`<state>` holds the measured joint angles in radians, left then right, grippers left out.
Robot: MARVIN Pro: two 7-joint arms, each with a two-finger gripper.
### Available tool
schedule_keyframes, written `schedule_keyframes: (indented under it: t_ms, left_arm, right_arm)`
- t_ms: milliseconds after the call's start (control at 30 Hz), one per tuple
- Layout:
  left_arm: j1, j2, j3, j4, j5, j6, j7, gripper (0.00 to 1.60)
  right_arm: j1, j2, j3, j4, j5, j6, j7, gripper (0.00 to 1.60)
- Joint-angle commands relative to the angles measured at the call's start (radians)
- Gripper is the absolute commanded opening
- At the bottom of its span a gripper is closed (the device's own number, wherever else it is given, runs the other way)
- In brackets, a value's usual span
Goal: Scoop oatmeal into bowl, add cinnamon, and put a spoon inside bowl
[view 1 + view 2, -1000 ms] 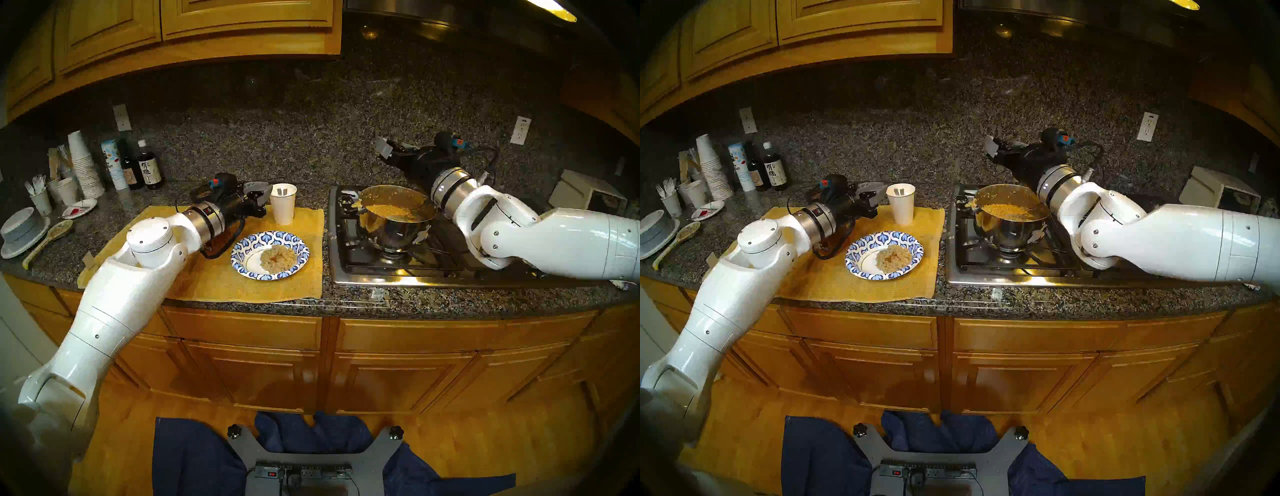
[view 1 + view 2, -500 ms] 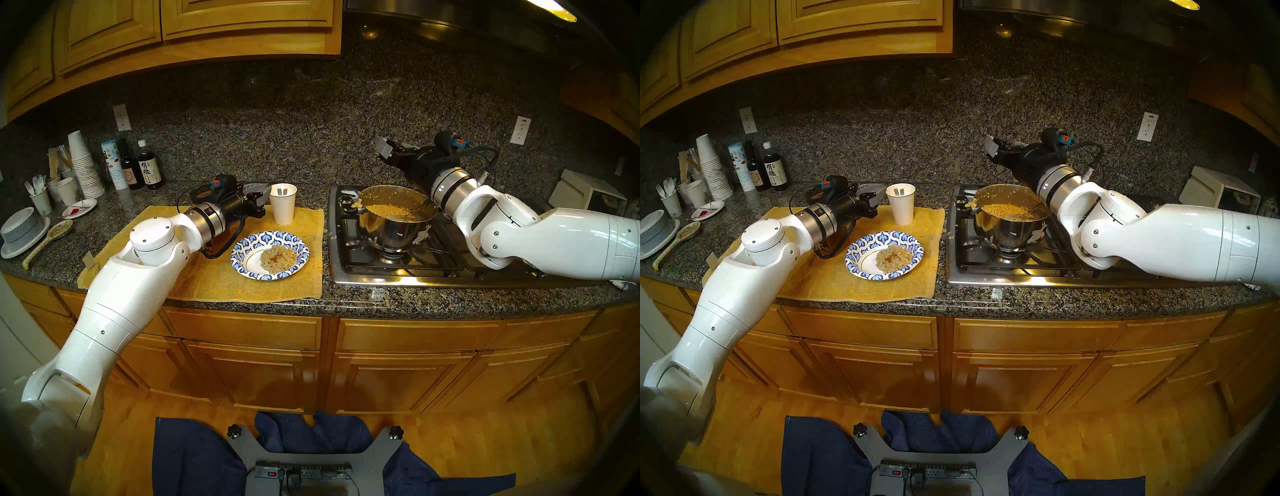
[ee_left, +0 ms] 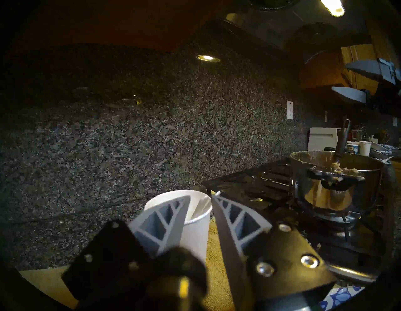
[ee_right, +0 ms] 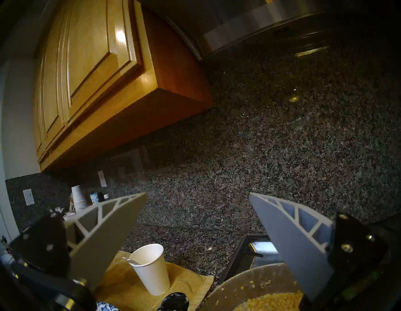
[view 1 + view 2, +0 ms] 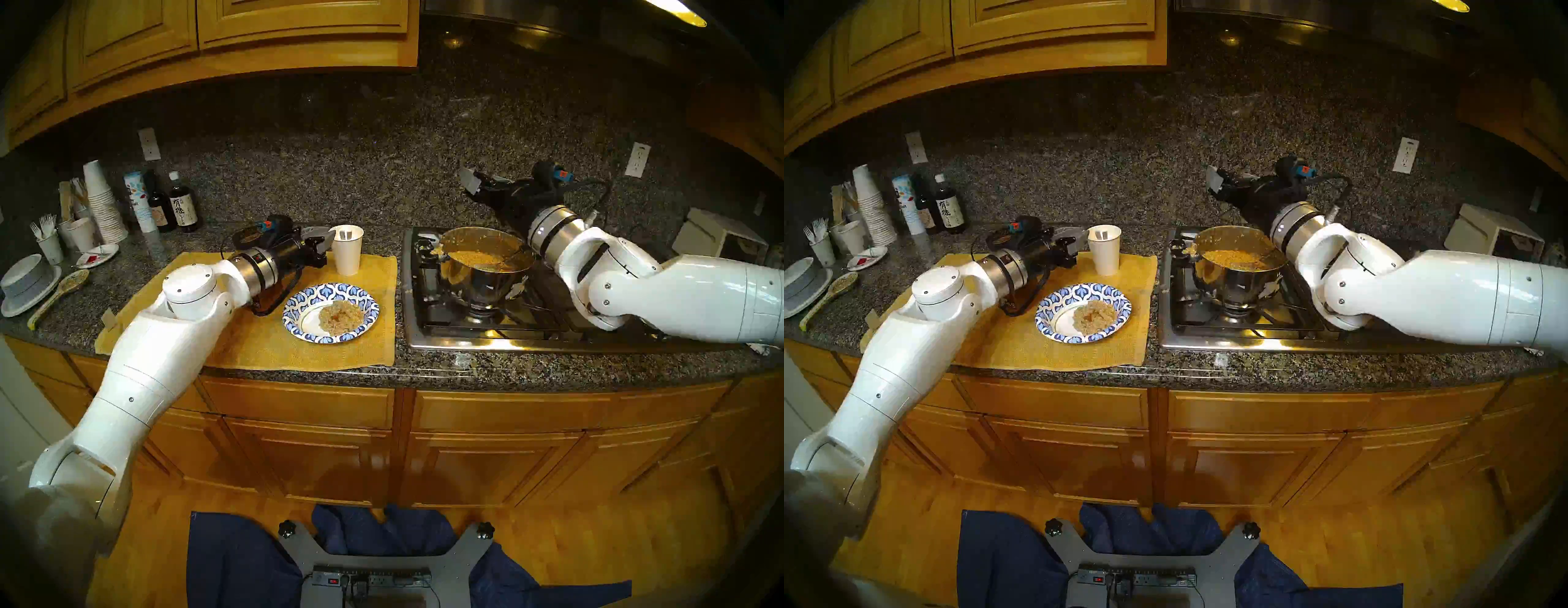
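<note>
The blue-and-white bowl (image 5: 312, 297) sits on the yellow cloth and holds a mound of oatmeal (image 5: 341, 317) with a brown spot on top. The cinnamon bottle is out of view. White spoon handles (image 5: 345, 233) stick up out of a white paper cup (image 5: 348, 257) behind the bowl. My left gripper (image 5: 329, 236) (image 3: 200, 197) is level with the cup's rim at its left side. Its jaws stand narrowly apart and nothing is between them. My right gripper (image 5: 471, 183) (image 4: 197, 194) hangs wide open and empty above the back of the stove.
A steel pot (image 5: 479, 284) of oatmeal with a ladle (image 5: 505, 261) in it stands on the stove (image 5: 488, 339). Stacked cups (image 5: 102, 204), dark bottles (image 5: 183, 210), forks and grey bowls (image 5: 27, 282) crowd the counter's left end. A white box (image 5: 717, 237) sits at far right.
My left arm has moved right, bringing the gripper's tips up against the paper cup's rim. The right arm has not moved.
</note>
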<state>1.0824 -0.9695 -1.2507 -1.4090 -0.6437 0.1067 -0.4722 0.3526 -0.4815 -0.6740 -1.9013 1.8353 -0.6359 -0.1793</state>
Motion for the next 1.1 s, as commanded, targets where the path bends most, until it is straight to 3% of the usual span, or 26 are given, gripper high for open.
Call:
schedule_keyframes:
  t_ms: [0, 1067]
  left_arm:
    - [-0.078, -0.014, 0.0, 0.006, 0.009, -0.008, -0.013, 0.8]
    - [-0.124, -0.061, 0.01, 0.088, 0.093, -0.03, -0.036, 0.78]
  right_arm:
    - [0.035, -0.002, 0.033, -0.001, -0.003, -0.014, 0.0, 1.6]
    - [0.035, -0.002, 0.033, -0.001, -0.003, -0.014, 0.0, 1.6]
